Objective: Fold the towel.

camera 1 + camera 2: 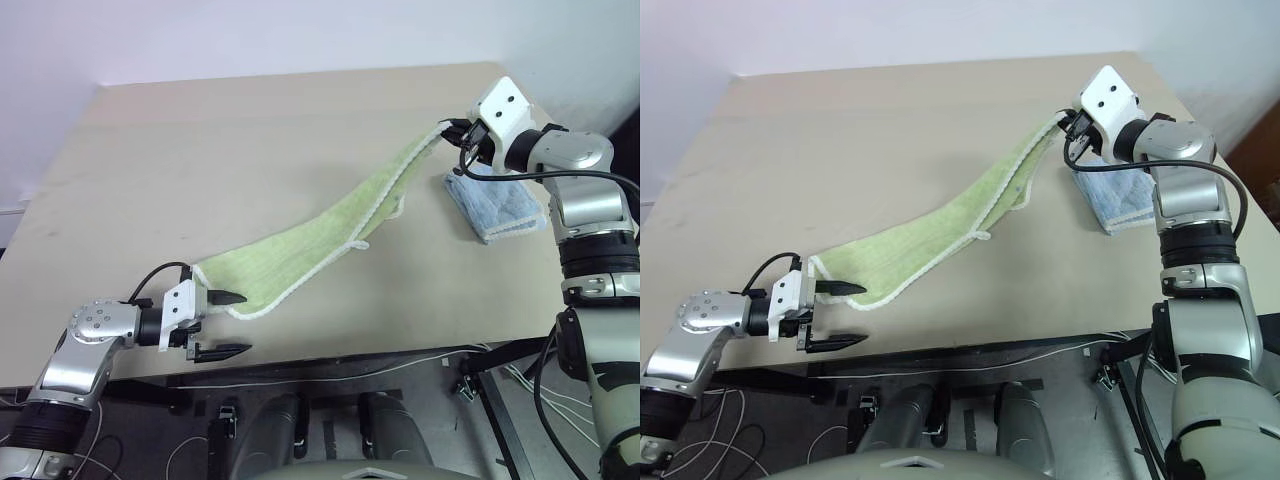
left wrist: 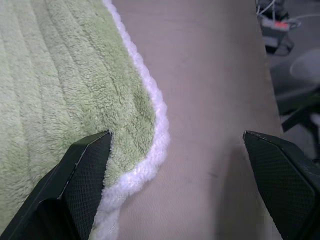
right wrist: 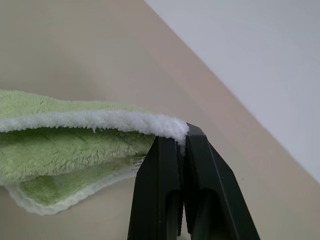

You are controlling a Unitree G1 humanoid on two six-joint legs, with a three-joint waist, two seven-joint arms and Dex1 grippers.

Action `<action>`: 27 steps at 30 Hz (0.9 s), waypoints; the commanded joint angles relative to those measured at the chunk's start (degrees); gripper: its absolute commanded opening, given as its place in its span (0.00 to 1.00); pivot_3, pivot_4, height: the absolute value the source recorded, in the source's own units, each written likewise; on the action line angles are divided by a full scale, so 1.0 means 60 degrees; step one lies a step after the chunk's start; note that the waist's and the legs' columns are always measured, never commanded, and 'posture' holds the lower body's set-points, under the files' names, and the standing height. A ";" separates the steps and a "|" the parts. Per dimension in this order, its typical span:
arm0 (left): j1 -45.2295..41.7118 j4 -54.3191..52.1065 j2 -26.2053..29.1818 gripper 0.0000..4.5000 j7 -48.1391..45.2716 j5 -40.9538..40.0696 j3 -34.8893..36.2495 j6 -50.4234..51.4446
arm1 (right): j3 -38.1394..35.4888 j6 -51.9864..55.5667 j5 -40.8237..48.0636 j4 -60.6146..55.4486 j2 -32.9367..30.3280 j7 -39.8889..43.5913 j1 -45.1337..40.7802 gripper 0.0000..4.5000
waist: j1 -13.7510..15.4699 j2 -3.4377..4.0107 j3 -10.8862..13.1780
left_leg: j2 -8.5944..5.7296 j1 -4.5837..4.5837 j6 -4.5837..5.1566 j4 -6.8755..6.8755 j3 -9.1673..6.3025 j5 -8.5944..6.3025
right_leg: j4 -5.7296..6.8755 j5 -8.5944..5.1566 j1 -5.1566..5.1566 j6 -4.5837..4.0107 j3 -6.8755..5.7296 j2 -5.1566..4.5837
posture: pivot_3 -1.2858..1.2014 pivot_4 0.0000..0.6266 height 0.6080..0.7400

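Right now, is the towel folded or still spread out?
Spread, not folded. The towel runs as one long strip across the table; the right gripper holds its far end lifted, and the near end lies flat by the open left gripper.

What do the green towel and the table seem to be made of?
The towel: soft terry or fleece, judging by the fluffy ribbed pile and the woolly white edging. The table: probably laminate or painted board, since it looks smooth, matte and beige; the frames leave this open.
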 commanded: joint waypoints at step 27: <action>-0.0633 -0.0839 -0.0117 0.01 0.0381 -0.0154 -0.0213 0.1638 | -0.0182 -0.0177 -0.0297 -0.0218 -0.0245 -0.0386 -0.0120 0.00 | 0.0033 0.0003 0.0000 | -0.0001 0.0000 0.0002 0.0004 0.0000 -0.0002 | -0.0005 -0.0004 0.0004 -0.0007 0.0001 -0.0003 | 0.52 0.24 1.00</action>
